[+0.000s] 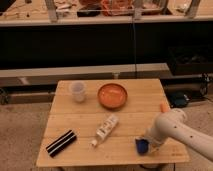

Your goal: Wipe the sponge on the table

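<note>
Sponge (pixel 141 145) blue, small, on table (pixel 135 120) front-right edge, hand (pixel 148 144) grasping it.

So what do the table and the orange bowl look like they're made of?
The table looks like pale matte wood, showing long planks. The bowl seems to be smooth plastic or ceramic, evenly orange. The gripper is at the sponge near the table's front edge.

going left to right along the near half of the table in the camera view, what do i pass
black-and-white striped block → white bottle → blue sponge, with the gripper right at it, near the front right corner of the table
</note>
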`<state>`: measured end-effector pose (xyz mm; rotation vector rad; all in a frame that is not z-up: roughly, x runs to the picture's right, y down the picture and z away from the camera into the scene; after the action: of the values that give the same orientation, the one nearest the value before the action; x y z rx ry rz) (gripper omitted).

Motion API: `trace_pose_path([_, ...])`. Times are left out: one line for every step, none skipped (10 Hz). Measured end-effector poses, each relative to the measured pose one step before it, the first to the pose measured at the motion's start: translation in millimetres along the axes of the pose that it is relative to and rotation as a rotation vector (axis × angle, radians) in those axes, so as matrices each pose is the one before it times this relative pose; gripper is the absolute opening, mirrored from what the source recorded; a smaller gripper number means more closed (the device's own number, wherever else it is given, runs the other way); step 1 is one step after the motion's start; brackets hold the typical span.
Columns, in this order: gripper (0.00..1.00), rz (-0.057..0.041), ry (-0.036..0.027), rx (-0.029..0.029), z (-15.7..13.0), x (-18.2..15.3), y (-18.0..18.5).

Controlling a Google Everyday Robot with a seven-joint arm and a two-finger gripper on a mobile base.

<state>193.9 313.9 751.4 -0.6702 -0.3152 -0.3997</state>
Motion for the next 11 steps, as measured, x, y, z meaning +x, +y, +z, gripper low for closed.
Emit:
trace_pose_path([0.04, -0.03779, 0.01208, -0.01591, 3.38, -15.65, -2.5])
trace_pose_path([0.04, -0.01514, 0.00368, -0.00317, 0.51, -5.5, -2.09])
trace_pose_path([0.04, -0.06647, 0.01521, -0.00879, 1.71, -17.31, -11.52])
trace_pose_path([0.04, -0.0326, 0.00563, -0.00416, 0.82, -6.23, -7.99])
trace_pose_path([0.04, -0.02642, 0.00373, 0.00181, 0.99, -2.82, -12.19])
trace_pose_path([0.04, -0.01966, 0.00298, 0.0021, 1.28, 5.74, -14.77])
trace_pose_path([0.04, -0.00793, -0.00395, 0.00689, 1.03, 6.13, -12.19])
trace_pose_path([0.04, -0.00429, -0.00378, 0.00549, 0.87, 6.24, -9.9])
trace_pose_path([0.04, -0.00397, -0.00614, 0.00575, 0.57, 6.11, -10.01])
trace_pose_path([0.04, -0.00079, -0.0158, 0.0163, 0.06, 10.05, -14.09])
trace_pose_path([0.04, 0.00946, -0.01573, 0.01059, -0.44, 11.88, -7.6])
